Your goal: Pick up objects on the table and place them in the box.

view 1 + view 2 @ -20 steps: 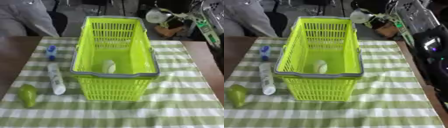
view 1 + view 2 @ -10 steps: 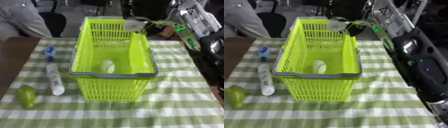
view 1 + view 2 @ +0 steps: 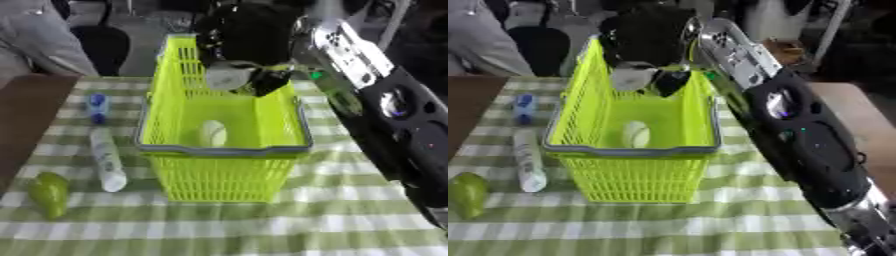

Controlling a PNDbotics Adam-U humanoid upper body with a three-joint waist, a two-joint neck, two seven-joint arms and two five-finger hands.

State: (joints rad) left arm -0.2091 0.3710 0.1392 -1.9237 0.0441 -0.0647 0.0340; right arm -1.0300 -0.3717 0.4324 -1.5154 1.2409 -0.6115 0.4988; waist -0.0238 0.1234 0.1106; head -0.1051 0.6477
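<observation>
Right robot hand [image 3: 249,47]: over lime-green plastic basket [image 3: 223,150], curled around a pale round object [image 3: 229,76]
Writing: none legible
Open room: green-checked tabletop [image 3: 262,225] front edge

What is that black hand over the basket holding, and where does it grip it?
The right hand holds a pale roundish object over the basket, fingers curled round its top. What the object is cannot be told.

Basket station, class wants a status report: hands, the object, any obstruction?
Right hand over basket, shut on pale round object. Left hand unseen. Nothing in the way.
</observation>
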